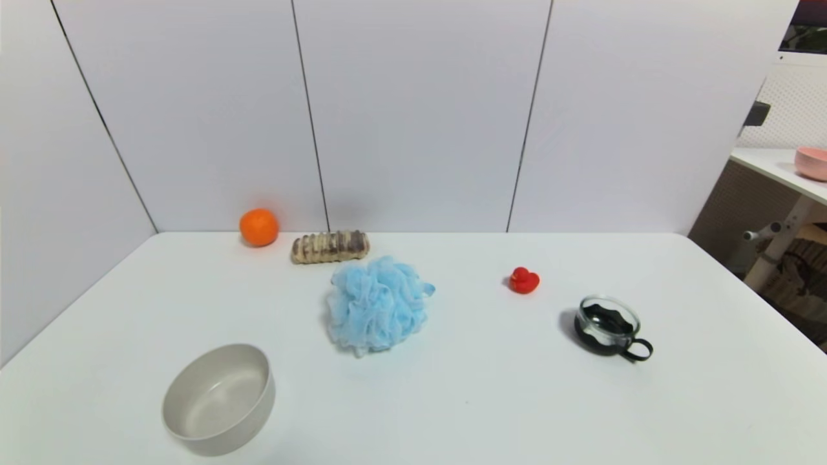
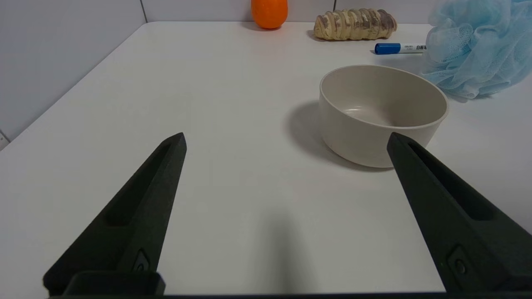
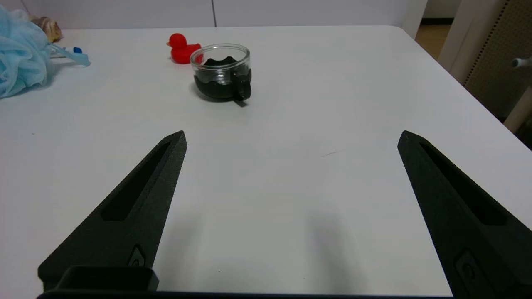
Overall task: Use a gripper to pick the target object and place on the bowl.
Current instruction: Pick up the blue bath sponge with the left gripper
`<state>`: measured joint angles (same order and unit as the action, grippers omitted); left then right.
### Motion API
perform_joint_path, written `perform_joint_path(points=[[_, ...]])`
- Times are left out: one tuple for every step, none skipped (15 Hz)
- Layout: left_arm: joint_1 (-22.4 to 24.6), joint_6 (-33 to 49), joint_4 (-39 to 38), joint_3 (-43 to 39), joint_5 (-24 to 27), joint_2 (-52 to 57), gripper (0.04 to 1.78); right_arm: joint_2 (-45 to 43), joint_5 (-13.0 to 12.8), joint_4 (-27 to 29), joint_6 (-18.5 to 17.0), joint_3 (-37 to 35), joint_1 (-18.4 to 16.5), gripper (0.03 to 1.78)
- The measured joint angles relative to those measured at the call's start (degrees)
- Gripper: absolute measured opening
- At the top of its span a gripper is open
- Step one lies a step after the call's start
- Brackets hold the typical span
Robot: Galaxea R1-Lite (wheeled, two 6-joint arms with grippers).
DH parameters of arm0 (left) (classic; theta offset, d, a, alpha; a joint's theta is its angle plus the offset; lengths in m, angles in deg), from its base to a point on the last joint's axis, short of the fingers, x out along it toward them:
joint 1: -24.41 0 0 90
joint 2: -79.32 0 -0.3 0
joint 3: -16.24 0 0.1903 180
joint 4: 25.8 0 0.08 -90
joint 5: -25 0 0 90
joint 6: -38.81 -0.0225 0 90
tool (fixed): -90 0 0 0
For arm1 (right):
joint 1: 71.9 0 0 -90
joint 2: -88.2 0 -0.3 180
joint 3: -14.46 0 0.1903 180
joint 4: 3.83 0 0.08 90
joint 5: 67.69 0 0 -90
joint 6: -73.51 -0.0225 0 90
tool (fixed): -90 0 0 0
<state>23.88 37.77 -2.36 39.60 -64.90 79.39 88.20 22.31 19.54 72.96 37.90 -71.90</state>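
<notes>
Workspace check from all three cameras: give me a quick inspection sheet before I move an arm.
Surface: white table, nothing spilled.
Job's things: blue bath pouf mid-table; beige bowl empty, near left.
Clutter: orange, bread roll, red duck, glass cup, blue marker behind the pouf.
Grippers: left gripper open, right gripper open, both holding nothing.
Cables: nothing seen.
Surroundings: white wall panels; pink bowl on a side table.

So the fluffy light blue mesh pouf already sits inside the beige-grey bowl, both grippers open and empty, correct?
Not inside: in the head view the fluffy light blue mesh pouf lies on the white table, apart from the empty beige-grey bowl. Left gripper and right gripper are open and empty.
</notes>
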Motion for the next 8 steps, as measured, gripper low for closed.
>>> perform_joint_path(points=[[0.0, 0.0, 0.0, 0.0, 0.0, 0.0, 1.71, 0.0, 0.0, 0.0, 0.0, 0.0, 0.0, 1.75], [0.0, 0.0, 0.0, 0.0, 0.0, 0.0, 1.71, 0.0, 0.0, 0.0, 0.0, 0.0, 0.0, 1.75], [0.0, 0.0, 0.0, 0.0, 0.0, 0.0, 1.71, 0.0, 0.0, 0.0, 0.0, 0.0, 0.0, 1.75], [0.0, 0.0, 0.0, 0.0, 0.0, 0.0, 1.71, 0.0, 0.0, 0.0, 0.0, 0.0, 0.0, 1.75], [0.0, 0.0, 0.0, 0.0, 0.0, 0.0, 1.71, 0.0, 0.0, 0.0, 0.0, 0.0, 0.0, 1.75], [0.0, 0.0, 0.0, 0.0, 0.0, 0.0, 1.71, 0.0, 0.0, 0.0, 0.0, 0.0, 0.0, 1.75], [0.0, 0.0, 0.0, 0.0, 0.0, 0.0, 1.71, 0.0, 0.0, 0.0, 0.0, 0.0, 0.0, 1.75], [0.0, 0.0, 0.0, 0.0, 0.0, 0.0, 1.71, 0.0, 0.0, 0.0, -0.1, 0.0, 0.0, 1.75]])
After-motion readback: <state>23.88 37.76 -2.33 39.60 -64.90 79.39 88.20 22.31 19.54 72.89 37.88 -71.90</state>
